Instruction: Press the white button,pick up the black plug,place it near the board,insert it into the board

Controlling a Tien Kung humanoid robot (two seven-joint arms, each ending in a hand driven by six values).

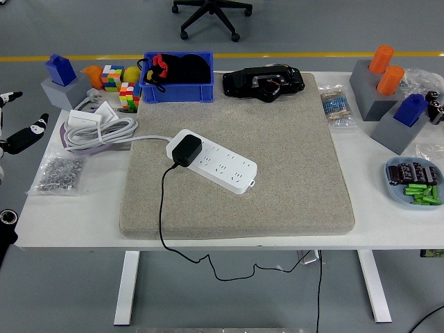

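Centrally, you see the white board (215, 164), a power strip, lying at an angle on the grey mat (291, 173) that covers most of the white table (76, 215). The black plug (186, 150) sits seated in the board's left end, its black cable (162, 208) trailing over the mat's near edge and below the table. At the picture's left edge your left hand (19, 135) is off the table, fingers spread and holding nothing. A blue bin (177, 90) stands on the mat's back left corner.
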